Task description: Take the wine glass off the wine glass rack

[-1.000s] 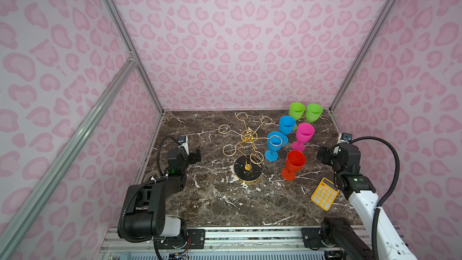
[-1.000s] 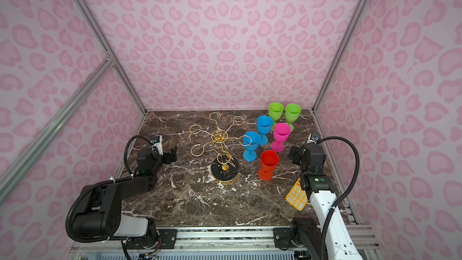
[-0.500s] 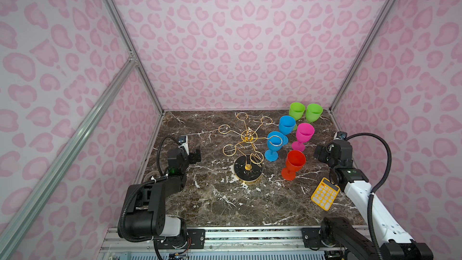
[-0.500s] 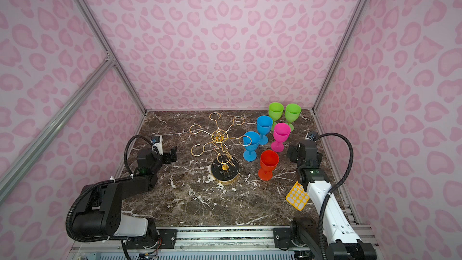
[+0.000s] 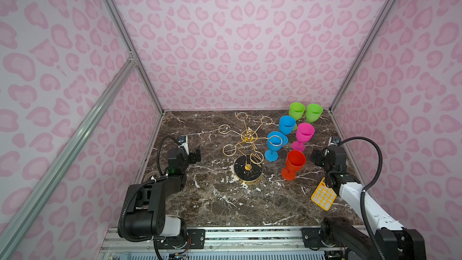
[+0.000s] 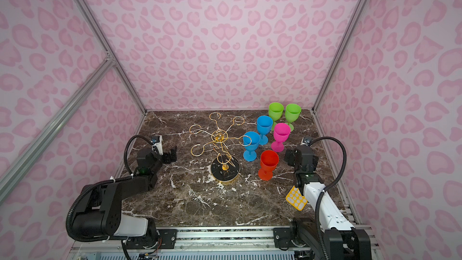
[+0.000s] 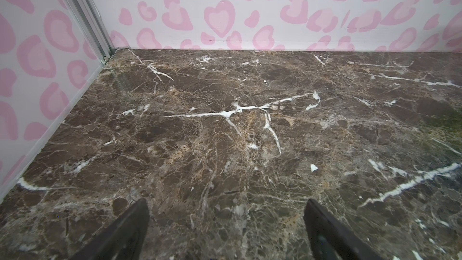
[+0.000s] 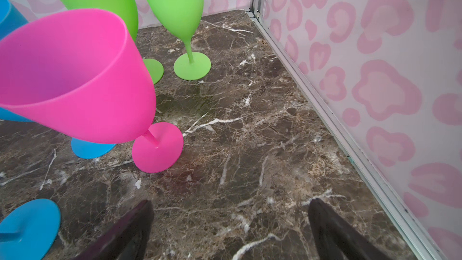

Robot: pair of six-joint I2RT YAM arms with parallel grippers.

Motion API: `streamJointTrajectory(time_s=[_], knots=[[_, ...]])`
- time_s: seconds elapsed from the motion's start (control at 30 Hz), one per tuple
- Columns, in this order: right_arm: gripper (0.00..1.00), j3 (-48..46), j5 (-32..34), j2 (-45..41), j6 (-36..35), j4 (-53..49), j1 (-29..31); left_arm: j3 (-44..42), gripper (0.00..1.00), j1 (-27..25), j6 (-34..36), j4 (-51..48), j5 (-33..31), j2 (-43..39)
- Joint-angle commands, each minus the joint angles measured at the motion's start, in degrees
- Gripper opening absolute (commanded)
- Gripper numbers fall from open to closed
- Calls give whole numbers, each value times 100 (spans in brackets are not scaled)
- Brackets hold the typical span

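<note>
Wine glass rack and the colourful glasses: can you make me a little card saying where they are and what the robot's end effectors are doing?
rack: gold wine glass rack, every loop empty
glasses: two green glasses, two blue glasses, pink glass, red glass
glasses position: all upright on the table, right of the rack
left end effector: open, empty
right end effector: open, empty, near the pink glass

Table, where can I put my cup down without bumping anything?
Widest bare patch: the front of the table, between the rack, the yellow calculator and the front rail. The back left corner, beyond the left gripper, is bare too. Crowded: six cups at the right back.
</note>
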Motion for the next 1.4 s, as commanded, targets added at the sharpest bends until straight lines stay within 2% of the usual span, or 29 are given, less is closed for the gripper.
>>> streamJointTrajectory(time_s=[0.0,0.2,0.3,0.4,0.67,0.87,1.07,1.23,1.37], knots=[[98,-107,40,64,-25,366,8,51,98,0,9,252,35,12],[98,-434,-52,-87,-135,816,32,51,97,0,6,248,38,18],[98,-331,83,-37,-90,673,32,58,98,9,8,239,33,17],[98,-331,-156,116,-247,967,32,60,98,13,6,243,41,16],[98,-808,-417,398,-664,2382,62,69,98,18,-3,228,52,20],[98,-1006,-411,894,-643,3128,67,69,98,18,-3,221,50,20],[98,-996,-392,977,-624,3220,75,69,98,18,-1,221,50,25],[98,-651,158,974,-258,2527,79,69,97,23,-3,221,50,24],[98,-746,69,912,-526,2766,248,75,98,18,-3,221,54,23]])
